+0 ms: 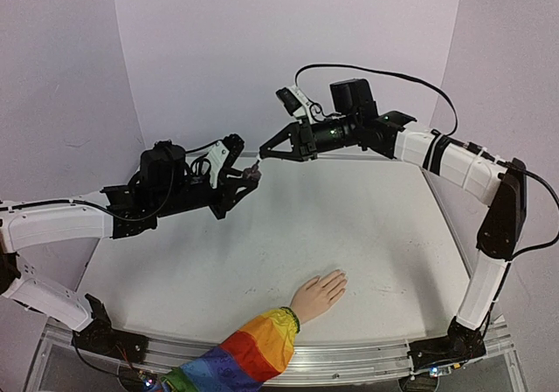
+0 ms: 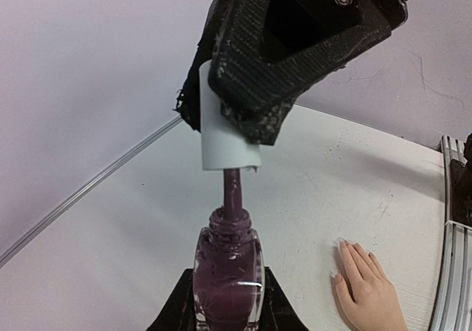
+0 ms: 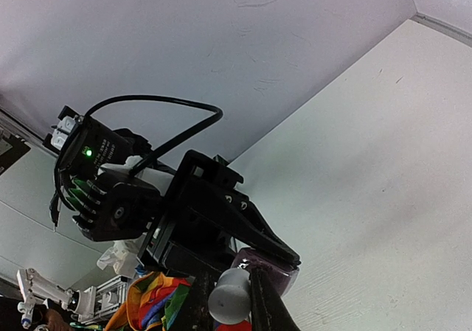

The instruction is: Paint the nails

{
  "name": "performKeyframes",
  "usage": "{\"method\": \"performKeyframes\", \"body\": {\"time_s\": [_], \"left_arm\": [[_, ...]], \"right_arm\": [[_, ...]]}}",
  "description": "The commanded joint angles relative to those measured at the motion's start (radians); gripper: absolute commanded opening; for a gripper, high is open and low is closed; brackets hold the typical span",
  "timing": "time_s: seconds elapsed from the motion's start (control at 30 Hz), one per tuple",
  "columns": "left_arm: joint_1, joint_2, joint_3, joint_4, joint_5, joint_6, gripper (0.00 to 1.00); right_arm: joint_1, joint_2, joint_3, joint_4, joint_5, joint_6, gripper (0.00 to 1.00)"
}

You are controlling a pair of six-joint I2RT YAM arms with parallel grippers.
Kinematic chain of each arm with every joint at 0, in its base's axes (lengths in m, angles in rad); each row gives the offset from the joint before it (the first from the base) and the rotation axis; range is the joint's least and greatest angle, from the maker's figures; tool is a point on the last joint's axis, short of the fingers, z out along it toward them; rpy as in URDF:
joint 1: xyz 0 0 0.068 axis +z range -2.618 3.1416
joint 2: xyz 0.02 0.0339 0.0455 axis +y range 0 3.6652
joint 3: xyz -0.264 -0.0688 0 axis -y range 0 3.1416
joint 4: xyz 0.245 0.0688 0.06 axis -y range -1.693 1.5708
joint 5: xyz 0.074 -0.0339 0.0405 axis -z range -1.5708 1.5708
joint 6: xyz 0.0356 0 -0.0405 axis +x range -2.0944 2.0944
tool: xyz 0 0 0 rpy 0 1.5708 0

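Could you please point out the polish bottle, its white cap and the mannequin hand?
polish bottle (image 2: 228, 276): left wrist view, middle of its glass body.
white cap (image 2: 221, 145): left wrist view, bare lower side.
mannequin hand (image 1: 319, 294): top external view, back of the hand.

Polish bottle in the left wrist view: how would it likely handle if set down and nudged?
The polish bottle looks like glossy glass, so probably stiff, slippery and breakable. Small and well filled with dark polish, it is likely heavy for its size. Open, with the brush in its neck, a tip would probably spill.
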Motion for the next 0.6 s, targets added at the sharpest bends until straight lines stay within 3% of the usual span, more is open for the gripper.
{"method": "performKeyframes", "body": {"time_s": [0.0, 0.57], "left_arm": [[-0.004, 0.001, 0.045, 0.021, -0.009, 0.001, 0.0], [-0.004, -0.008, 0.031, 0.019, -0.019, -0.002, 0.0]], "right_arm": [[0.007, -0.069, -0.004, 0.033, -0.03, -0.007, 0.0], [0.004, -0.095, -0.023, 0.035, -0.004, -0.007, 0.0]]}}
